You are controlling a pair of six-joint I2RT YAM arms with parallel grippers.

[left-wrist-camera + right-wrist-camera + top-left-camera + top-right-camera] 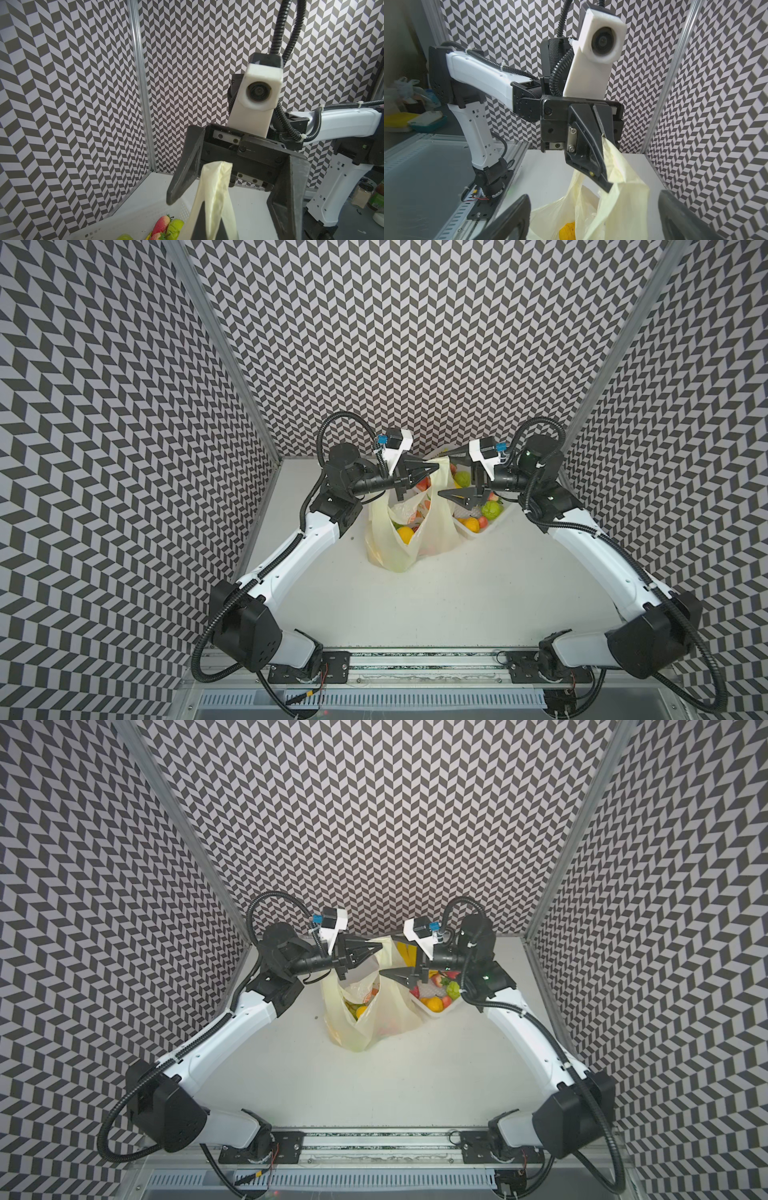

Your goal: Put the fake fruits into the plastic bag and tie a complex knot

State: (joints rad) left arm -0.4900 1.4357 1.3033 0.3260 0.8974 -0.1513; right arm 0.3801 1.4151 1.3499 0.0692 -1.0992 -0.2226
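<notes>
My left pincer [435,467] pinches a handle of the plastic bag [436,531], which stands on the tabletop [457,593] beside the white basket [467,536]; its print is too blurred to read. My right pincer [445,473] gapes empty near that handle. Both hold fake fruits [405,534].

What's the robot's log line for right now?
left hand: shut on plastic bag handle | right hand: open | fake fruits: some bagged, some in basket | tying: not done
</notes>
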